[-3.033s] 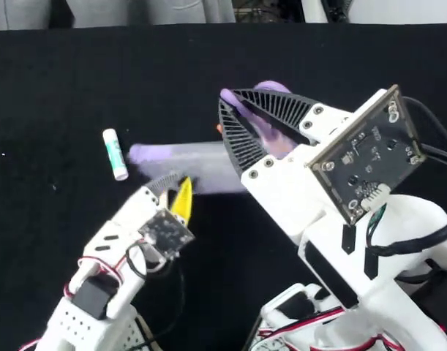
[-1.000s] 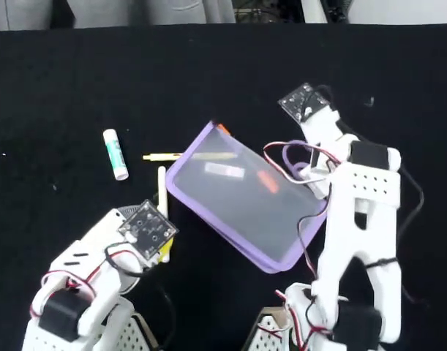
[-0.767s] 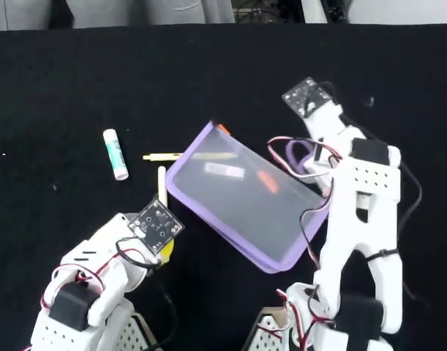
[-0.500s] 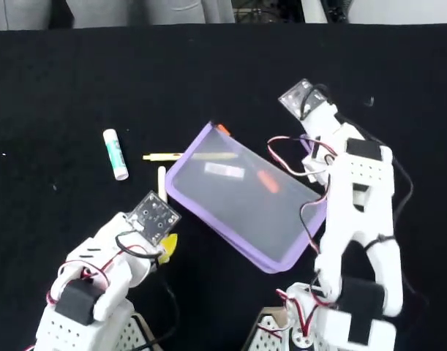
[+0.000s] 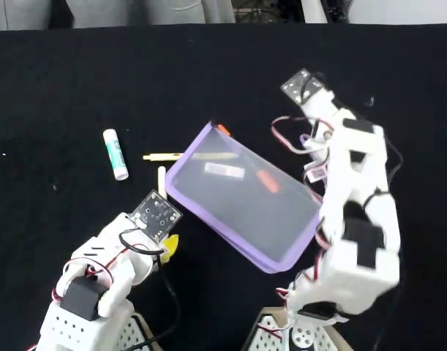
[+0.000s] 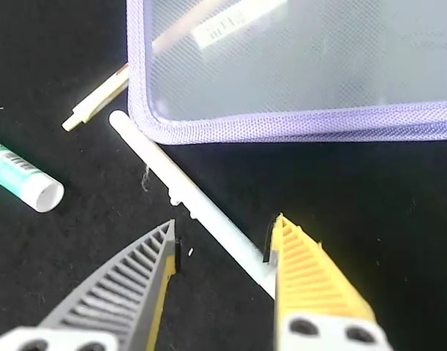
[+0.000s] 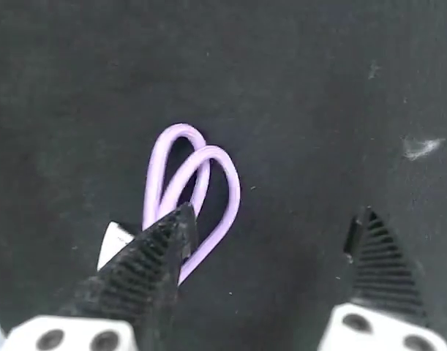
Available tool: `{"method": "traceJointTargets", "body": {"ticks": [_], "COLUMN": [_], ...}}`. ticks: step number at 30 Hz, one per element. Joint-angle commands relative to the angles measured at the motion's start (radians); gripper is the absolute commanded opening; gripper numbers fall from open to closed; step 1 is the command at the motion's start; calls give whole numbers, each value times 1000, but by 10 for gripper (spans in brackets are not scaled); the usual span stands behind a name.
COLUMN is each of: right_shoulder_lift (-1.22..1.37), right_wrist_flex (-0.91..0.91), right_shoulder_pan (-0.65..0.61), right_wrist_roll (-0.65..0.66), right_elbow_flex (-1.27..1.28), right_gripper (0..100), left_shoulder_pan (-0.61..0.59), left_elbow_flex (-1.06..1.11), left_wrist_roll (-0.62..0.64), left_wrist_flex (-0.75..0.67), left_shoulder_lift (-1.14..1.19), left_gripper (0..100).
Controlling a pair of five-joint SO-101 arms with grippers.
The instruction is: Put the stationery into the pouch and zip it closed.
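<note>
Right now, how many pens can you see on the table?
2. A white pen lies beside the pouch; a cream pen pokes out at its corner. Others may hide inside the pouch.

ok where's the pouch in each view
high view: pouch lies flat, near the picture's centre.
left wrist view: its purple-edged corner, just past the open left pincer.
right wrist view: its purple loop, beside the open right pincer.
shared landmark: white pen beside the pouch's corner, high and left wrist views.
</note>
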Motion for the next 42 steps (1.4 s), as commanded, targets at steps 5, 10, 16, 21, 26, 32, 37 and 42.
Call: {"method": "traceJointTargets", "body": {"ticks": [5,10,16,21,26,32,37,42], "right_shoulder_lift": [308,515,668,727,700,575,536,541], "right_wrist_flex": [442,701,956,953,954,954,931,905], "right_shoulder_pan": [5,-2,-14,-29,-69,-80,-74,-80], "right_wrist_roll": [-137,-149,-149,-155,-155,-158,-157,-157], "right_elbow_flex": [-579,-961,-1389,-1415,-1311,-1141,-1020,-1004], "right_gripper": [336,336,336,336,336,336,336,336], "left_shoulder_pan": [-2,-2,-2,-2,-2,-2,-1,-1], "left_elbow_flex": [-10,-10,-10,-10,-10,-10,-10,-10], "left_wrist_roll": [15,15,15,15,15,17,17,18], "left_wrist_flex": [-21,-21,-21,-21,-21,-21,-21,-21], "left_shoulder_lift": [-2,-2,-2,-2,-2,-2,-2,-2], "left_gripper": [217,216,216,216,216,216,216,216]}}
